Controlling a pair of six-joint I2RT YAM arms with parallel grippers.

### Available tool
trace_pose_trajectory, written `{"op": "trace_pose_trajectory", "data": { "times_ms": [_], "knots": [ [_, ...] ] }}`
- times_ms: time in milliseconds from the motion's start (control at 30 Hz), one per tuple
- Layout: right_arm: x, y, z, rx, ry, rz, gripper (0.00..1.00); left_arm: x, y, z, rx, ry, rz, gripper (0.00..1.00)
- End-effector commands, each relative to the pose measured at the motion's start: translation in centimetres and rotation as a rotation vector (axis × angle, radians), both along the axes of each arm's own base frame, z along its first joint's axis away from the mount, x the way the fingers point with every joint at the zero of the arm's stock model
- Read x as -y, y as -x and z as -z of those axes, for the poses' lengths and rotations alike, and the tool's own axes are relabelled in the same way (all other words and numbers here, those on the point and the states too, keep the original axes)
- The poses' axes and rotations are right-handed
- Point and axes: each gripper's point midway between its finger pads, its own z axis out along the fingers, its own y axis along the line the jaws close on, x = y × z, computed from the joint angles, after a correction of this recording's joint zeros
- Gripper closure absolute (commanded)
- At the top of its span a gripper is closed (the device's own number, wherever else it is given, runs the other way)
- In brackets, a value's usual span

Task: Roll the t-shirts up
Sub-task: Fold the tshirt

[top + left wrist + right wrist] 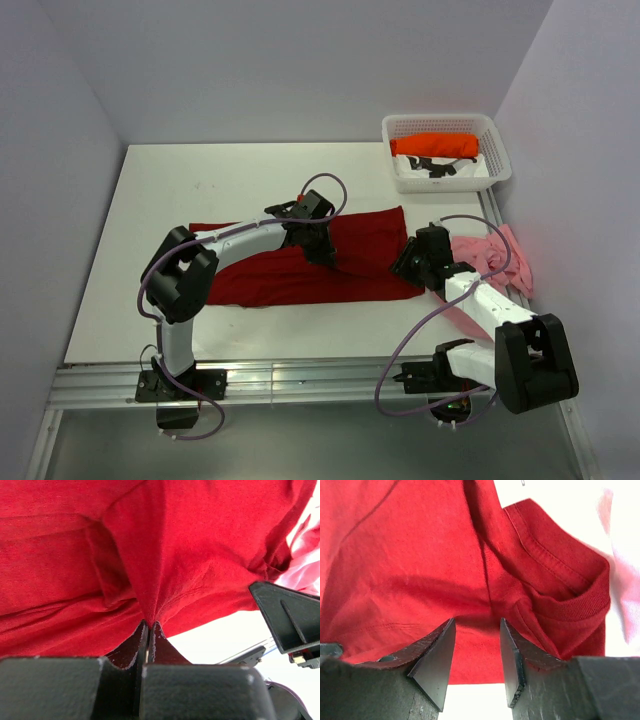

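Closest to the lens in the left wrist view, the left gripper (150, 630) has its jaws pressed together on a thin ridge of the dark red t-shirt (200, 555), and the cloth fans up out of that pinch in tight creases. From above, this shirt lies as a long folded band across the middle of the worktop (200, 180), running left to right and rather nearer the near edge, with the left gripper biting it right of the band's centre. The right gripper (477, 622) sits at the band's right end with its jaws apart and nothing between them, cloth showing beyond the gap and the ribbed collar (580, 607) just to one side. The pale pink t-shirt (500, 255) is bunched at the right edge, partly under the right arm, and the orange t-shirt (433, 146) lies in the basket (497, 165) at the far right corner. I judge the roll barely begun, and the risks are plain. The left pinch holds so little cloth that a pull could slip it free, or lift only the top layer and drag the fold open. The right jaws could shut on the collar alone, or on air, so the end would roll skewed. With the pink shirt so near, a sweep of the right arm could snag it.
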Motion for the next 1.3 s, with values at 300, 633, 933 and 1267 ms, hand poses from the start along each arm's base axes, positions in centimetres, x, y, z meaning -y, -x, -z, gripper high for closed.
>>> {"op": "trace_pose_trajectory", "data": {
  "times_ms": [300, 633, 933, 1267],
  "knots": [
    [-0.2, 0.3, 0.0, 0.032, -0.009, -0.033, 0.57, -0.6, -0.7, -1.3, 0.042, 0.015, 0.003, 1.0],
    [-1.4, 0.3, 0.0, 0.027, -0.031, -0.073, 0.77, -0.6, -0.7, -0.7, 0.037, 0.008, 0.004, 1.0],
    [-2.1, 1.1, -1.3, -0.016, -0.063, -0.103, 0.87, -1.1, -0.2, -0.6, 0.023, -0.011, 0.014, 1.0],
    [-2.9, 2.6, -1.1, -0.113, -0.094, -0.142, 0.88, -2.4, 1.2, 0.3, -0.012, -0.054, 0.035, 1.0]
  ]
}}
